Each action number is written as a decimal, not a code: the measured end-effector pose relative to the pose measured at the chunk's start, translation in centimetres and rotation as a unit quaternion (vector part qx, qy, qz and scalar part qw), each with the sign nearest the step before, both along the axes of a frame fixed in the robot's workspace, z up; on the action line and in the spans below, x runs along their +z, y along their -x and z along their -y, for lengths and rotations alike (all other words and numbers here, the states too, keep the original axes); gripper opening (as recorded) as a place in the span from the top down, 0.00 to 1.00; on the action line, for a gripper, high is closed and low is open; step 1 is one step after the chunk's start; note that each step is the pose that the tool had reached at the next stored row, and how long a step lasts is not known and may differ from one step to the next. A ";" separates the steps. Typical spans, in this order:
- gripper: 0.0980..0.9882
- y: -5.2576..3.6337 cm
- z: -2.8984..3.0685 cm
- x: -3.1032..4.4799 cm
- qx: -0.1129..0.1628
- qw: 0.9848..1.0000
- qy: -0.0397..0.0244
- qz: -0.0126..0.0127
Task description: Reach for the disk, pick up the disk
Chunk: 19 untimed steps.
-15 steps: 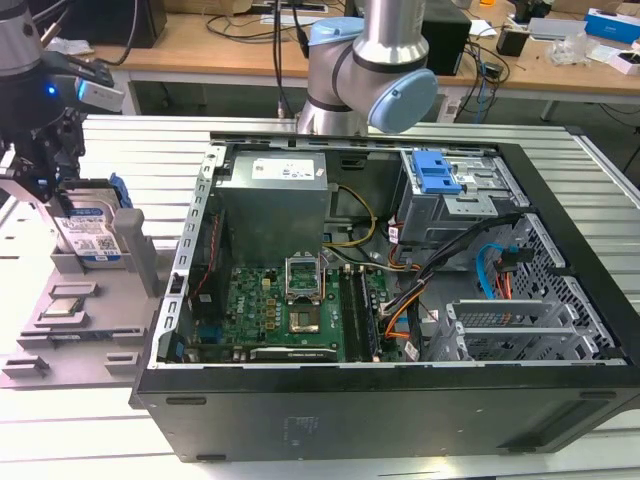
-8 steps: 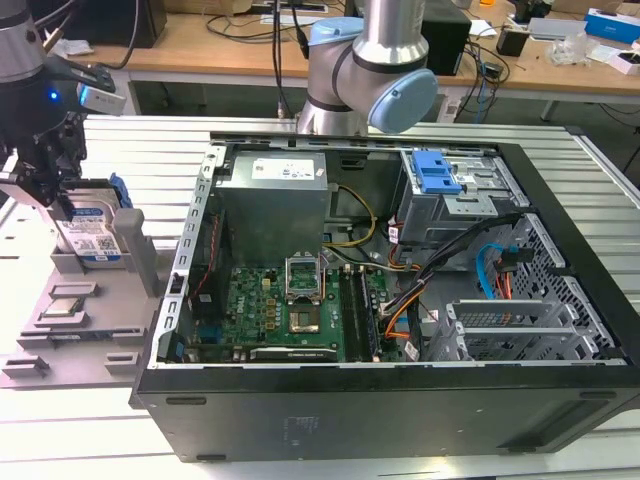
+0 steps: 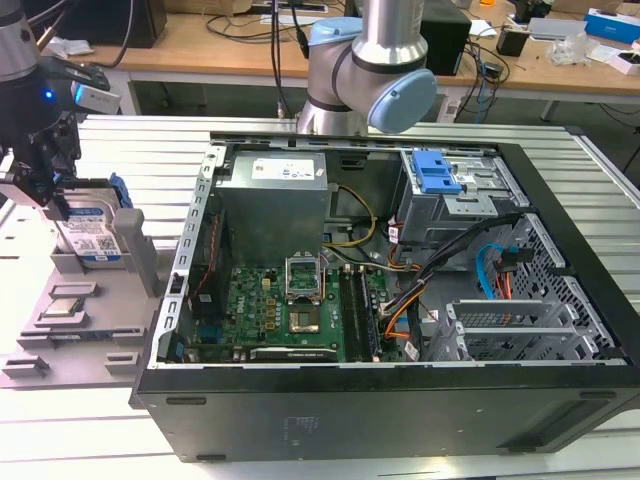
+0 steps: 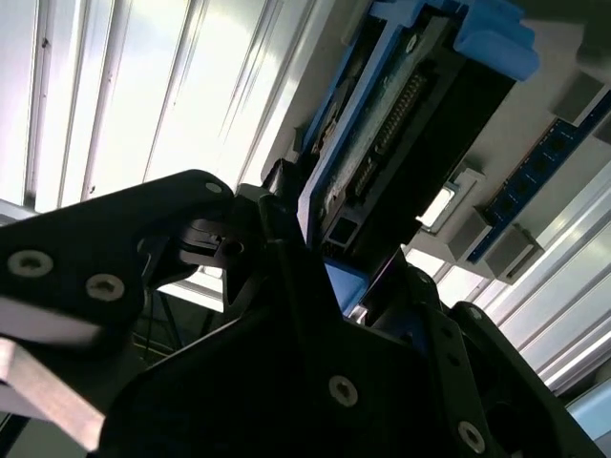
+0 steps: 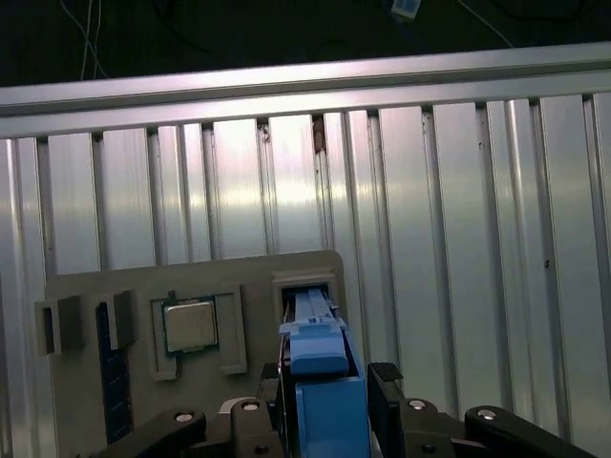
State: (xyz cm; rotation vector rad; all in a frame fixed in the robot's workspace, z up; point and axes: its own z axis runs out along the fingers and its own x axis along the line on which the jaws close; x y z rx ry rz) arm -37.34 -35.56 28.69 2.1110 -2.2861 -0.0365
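Exterior view: the tool (image 3: 45,195) hangs over a grey fixture (image 3: 140,255) that rests on the slatted aluminium bench (image 3: 60,440). The disk (image 3: 92,235), a silver hard drive with a blue-and-white label, stands on edge in a slot of this fixture. An open computer case (image 3: 400,420) lies just beside the fixture, on the exterior view's right.

The slot holds the drive upright, so its two broad faces rise clear of the fixture. A tool coming from above can therefore straddle the drive rather than pry it off a flat surface.

In the first wrist view, the drive's blue bracket (image 5: 320,358) runs straight between the tool's two dark fingers (image 5: 385,401). These sit narrow, one against each flank of the bracket with no clear gap, so the tool appears to be clamped on the disk. The grip sits at the drive's upper end, the part farthest from the fixture, probably so that the drive can slide straight out of its slot.

In the exterior view the lower edge looks seated in the fixture, so the lift is judged not yet made.

A processor chip (image 5: 191,324) lies flat in its own recess of the fixture. A memory module (image 5: 113,377) occupies a groove beyond it, well apart from the grip.

The second wrist view shows the drive's connector edge (image 4: 401,114).
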 end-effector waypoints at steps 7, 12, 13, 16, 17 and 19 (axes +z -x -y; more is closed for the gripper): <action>0.58 0.01 0.00 0.00 0.000 1.000 0.000 0.000; 0.70 0.02 0.00 0.00 0.000 1.000 0.000 0.000; 0.70 0.02 0.00 0.00 0.000 1.000 0.000 0.000; 0.70 0.03 0.00 0.00 0.000 1.000 0.000 0.000; 0.70 0.03 0.00 0.00 0.000 1.000 0.000 0.000; 0.70 0.03 0.00 0.00 0.000 1.000 0.000 0.000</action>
